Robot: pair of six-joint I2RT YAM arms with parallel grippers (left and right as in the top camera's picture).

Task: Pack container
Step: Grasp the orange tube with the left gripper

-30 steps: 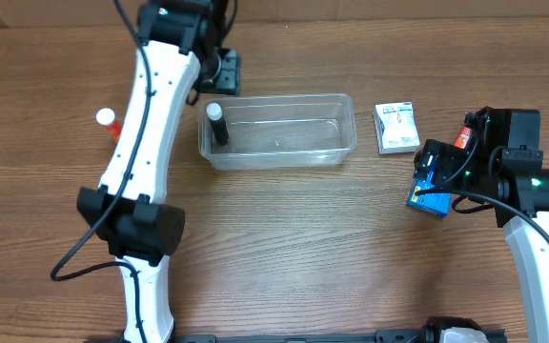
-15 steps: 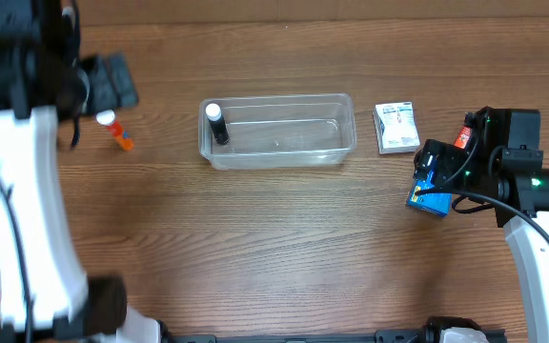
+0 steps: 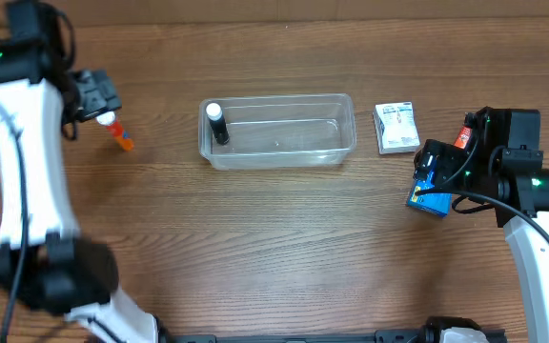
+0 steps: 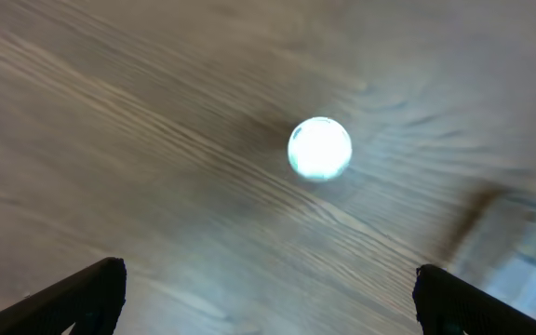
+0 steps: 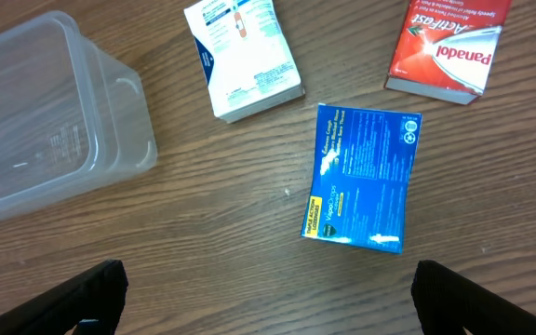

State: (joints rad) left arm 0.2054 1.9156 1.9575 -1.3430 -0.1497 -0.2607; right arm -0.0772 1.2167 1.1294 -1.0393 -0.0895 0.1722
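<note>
We see a wooden surface [image 3: 274, 238] bearing the container [image 3: 274, 97]; left of it, the left tool [image 4: 268, 298] gapes empty, and right of it, the right tool [image 5: 268, 298] likewise.

Container [image 5: 40, 121] and red box [image 5: 447, 51] run off the view's edges

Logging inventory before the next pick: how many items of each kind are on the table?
Boxes: 3 (white box, blue box, red box)
Bottles: 2 (black bottle in the container, orange bottle)
Container: 1
Total: 6
</note>
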